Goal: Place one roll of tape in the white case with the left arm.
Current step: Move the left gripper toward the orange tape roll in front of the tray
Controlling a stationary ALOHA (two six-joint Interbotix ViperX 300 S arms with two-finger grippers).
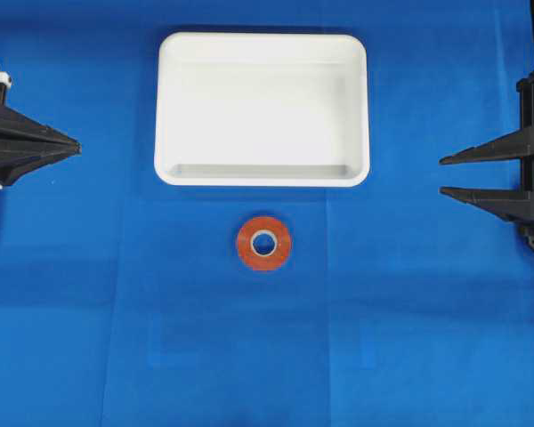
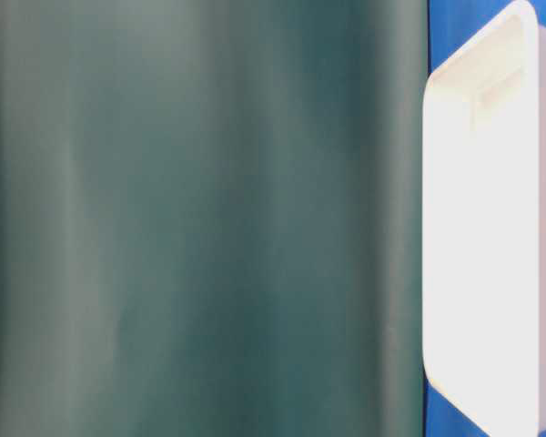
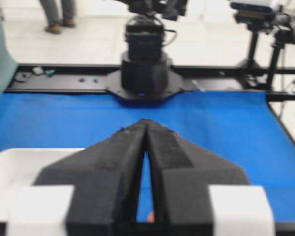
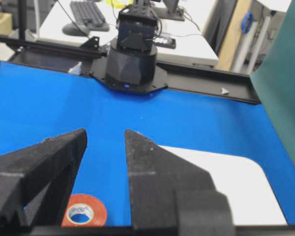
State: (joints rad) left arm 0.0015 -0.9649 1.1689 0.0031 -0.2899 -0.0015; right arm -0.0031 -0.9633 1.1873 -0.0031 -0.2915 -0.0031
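Note:
The roll of tape [image 1: 264,243] lies flat on the blue cloth, just in front of the white case [image 1: 262,107], which holds nothing. My left gripper [image 1: 75,144], the one with white blocks, is shut and empty at the far left, well away from both. In the left wrist view its tips [image 3: 146,122] meet, a sliver of the tape [image 3: 151,217] shows between the fingers, and the case [image 3: 19,164] is at lower left. My right gripper [image 1: 443,176] is open and empty at the far right. The right wrist view shows that gripper [image 4: 105,132], the tape [image 4: 83,210] and the case [image 4: 231,182].
A blue cloth [image 1: 409,338] covers the table. A green curtain [image 2: 200,218] fills most of the table-level view, with the case [image 2: 491,228] at its right edge. The opposite arm bases [image 3: 145,73] [image 4: 132,64] stand at the table ends.

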